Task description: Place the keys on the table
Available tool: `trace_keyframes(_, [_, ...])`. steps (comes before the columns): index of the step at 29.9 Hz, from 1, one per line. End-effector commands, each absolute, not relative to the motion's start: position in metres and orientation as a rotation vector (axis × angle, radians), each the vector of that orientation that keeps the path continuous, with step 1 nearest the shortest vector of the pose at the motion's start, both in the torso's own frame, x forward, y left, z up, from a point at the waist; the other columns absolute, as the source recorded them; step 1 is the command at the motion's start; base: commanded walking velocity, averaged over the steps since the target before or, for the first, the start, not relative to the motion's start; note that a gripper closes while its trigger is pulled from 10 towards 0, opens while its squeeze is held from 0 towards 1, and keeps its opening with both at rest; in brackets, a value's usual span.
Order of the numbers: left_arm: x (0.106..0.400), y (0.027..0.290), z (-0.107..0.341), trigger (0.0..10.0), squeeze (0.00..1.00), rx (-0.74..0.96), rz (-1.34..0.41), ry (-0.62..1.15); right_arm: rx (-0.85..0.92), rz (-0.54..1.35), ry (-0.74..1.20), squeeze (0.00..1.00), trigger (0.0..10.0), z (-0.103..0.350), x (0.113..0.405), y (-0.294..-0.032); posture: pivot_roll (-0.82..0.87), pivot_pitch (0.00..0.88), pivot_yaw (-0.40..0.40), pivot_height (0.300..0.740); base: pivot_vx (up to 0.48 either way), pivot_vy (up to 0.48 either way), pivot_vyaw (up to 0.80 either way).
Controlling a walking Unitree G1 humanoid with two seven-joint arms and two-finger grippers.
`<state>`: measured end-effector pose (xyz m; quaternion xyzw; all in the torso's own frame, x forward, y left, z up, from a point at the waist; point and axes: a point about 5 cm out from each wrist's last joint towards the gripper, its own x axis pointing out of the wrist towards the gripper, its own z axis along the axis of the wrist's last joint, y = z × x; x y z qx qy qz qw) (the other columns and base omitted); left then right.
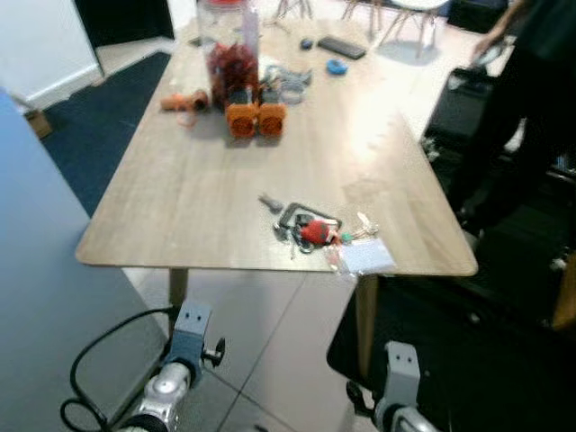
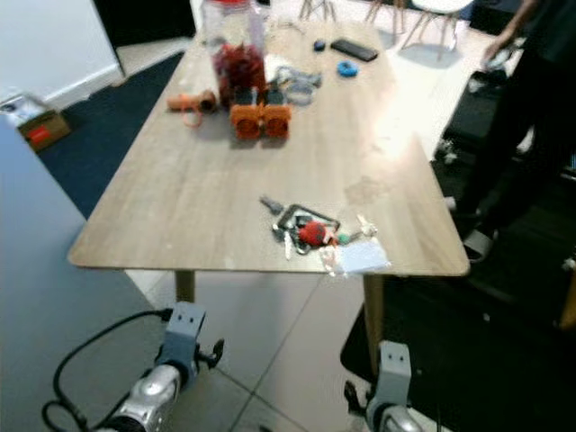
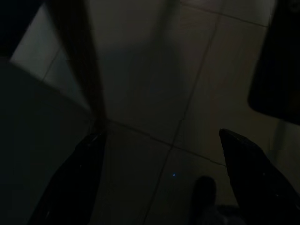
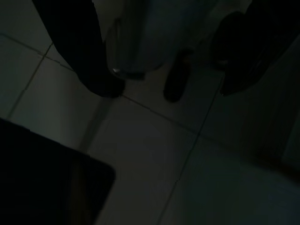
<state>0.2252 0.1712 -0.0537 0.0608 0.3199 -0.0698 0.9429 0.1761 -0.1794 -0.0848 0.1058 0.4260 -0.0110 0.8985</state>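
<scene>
Left eye view takes in the wooden table (image 1: 207, 180) from its near end, a long top running away from the robot over a pale tiled floor (image 1: 270, 324), with a dark blue rug (image 1: 99, 117) on its left and a person (image 1: 531, 99) in dark clothes standing off its right side. Far along the top stand a clear jar (image 1: 229, 54) of red contents and a pair of orange cylinders (image 1: 256, 119) just before it, an orange tool (image 1: 184, 102) to their left, and a black remote (image 1: 342, 47) and a small blue disc (image 1: 337, 67) near the far end. The keys (image 1: 306, 229) lie flat near the middle of the table's near edge, a little right of centre, a bunch with a dark ring and a red fob; its long axis runs roughly across the table, one key pointing left and away, and a clear plastic tag (image 1: 364, 256) trailing toward the near edge. Both silver arms hang low below the table's edge, well apart from the keys. The wrist views add what the head camera lacks: the left hand (image 3: 164, 183) shows its two black fingers spread wide and empty above the dim floor, beside a table leg (image 3: 79, 61). The right hand (image 4: 164, 79) also appears spread and empty, though that picture is very dark and the finger outlines are hard to make out.
</scene>
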Motion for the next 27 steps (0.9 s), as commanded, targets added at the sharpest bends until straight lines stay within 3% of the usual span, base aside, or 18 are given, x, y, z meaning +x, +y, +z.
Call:
trace_keyframes(1, [0.2203, 0.1715, -0.0574, 10.0, 0.0, 0.117, -0.134, 0.674, 0.205, -0.013, 0.896, 0.0, 10.0, -0.0871, 0.1712, -0.1788, 0.04, 0.052, -0.022, 0.74, 0.0, 0.0, 0.8])
trace_keyframes(27, [0.218, 0.1731, -0.0587, 10.0, 0.0, 0.125, -0.135, 0.679, 0.174, 0.018, 0.92, 0.0, 10.0, -0.0893, 0.1668, -0.1782, 0.04, 0.053, -0.023, 0.74, 0.0, 0.0, 0.8])
